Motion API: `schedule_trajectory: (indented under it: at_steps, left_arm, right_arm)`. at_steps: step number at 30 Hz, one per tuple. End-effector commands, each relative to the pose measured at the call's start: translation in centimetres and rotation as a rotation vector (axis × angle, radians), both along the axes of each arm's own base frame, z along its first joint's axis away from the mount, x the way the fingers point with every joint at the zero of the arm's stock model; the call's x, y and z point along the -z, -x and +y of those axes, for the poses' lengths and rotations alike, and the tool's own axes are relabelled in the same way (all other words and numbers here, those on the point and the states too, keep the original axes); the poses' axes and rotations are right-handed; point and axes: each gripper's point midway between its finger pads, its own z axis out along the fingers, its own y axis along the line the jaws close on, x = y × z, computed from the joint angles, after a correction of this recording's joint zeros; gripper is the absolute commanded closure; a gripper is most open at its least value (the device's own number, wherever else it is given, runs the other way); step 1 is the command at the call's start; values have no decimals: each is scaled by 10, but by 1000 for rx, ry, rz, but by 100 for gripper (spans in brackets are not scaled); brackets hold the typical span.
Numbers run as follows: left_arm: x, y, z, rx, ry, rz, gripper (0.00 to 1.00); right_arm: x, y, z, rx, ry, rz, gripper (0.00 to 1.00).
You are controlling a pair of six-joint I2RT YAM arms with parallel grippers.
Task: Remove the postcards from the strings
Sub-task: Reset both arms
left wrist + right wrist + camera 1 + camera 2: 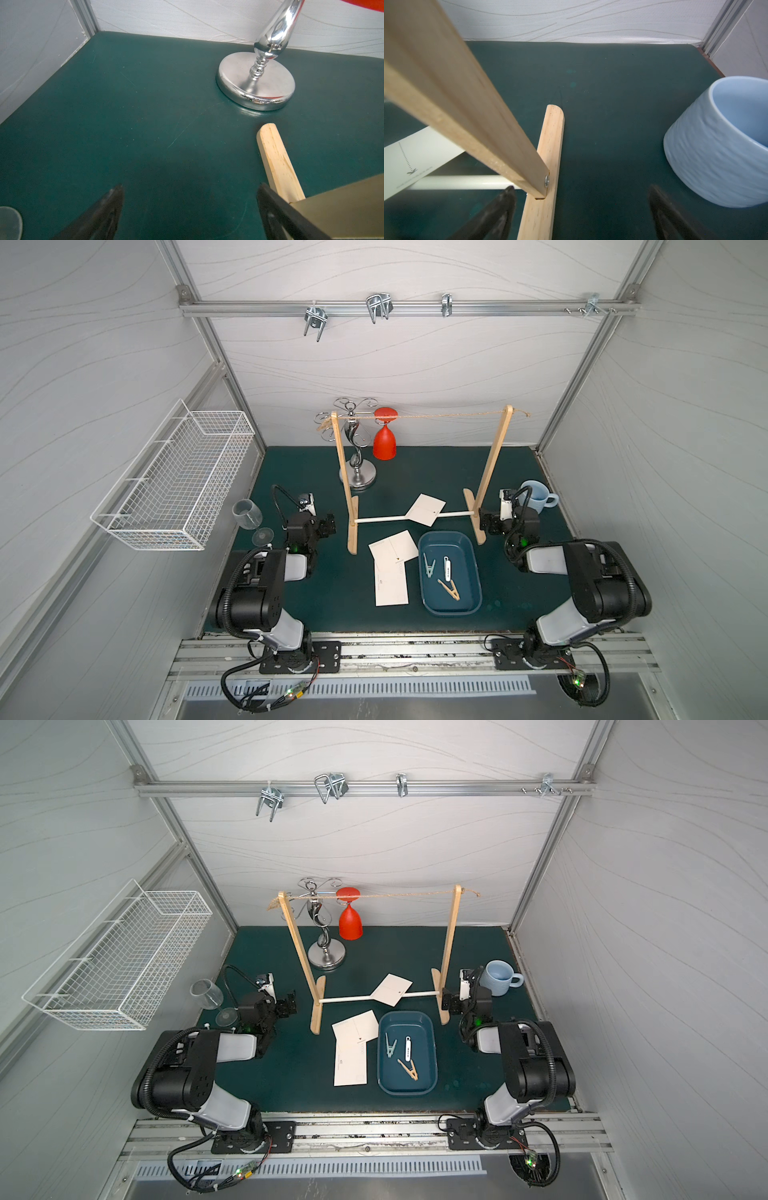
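The string [424,416] runs bare between the tops of the two wooden uprights in both top views [374,896]. Three white postcards lie on the green mat. One postcard [425,509] rests across the white dowel, and its corner shows in the right wrist view [409,158]. Two more overlap beside the tray [392,549] [390,585]. My left gripper [328,524] [191,187] is open and empty, just left of the stand's left foot [276,158]. My right gripper [484,522] [582,187] is open and empty at the stand's right foot [548,145].
A blue tray [451,611] holds three clothespins [429,565]. A light-blue mug [536,495] stands close behind my right gripper. A chrome glass holder [357,472] carries a red glass [384,443]. A clear wine glass [248,514] lies at the left, under a white wire basket [174,481].
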Motion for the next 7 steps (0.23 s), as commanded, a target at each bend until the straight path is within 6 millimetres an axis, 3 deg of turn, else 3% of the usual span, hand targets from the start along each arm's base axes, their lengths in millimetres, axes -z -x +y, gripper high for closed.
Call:
schedule_trajectory:
  at_steps: [1, 7]
  left_arm:
    - [-14, -12, 2, 1, 0, -49, 0]
    - [-15, -12, 2, 2, -1, -49, 0]
  right_arm:
    - [2, -1, -1, -9, 3, 5, 1]
    - [2, -1, -1, -17, -5, 9, 1]
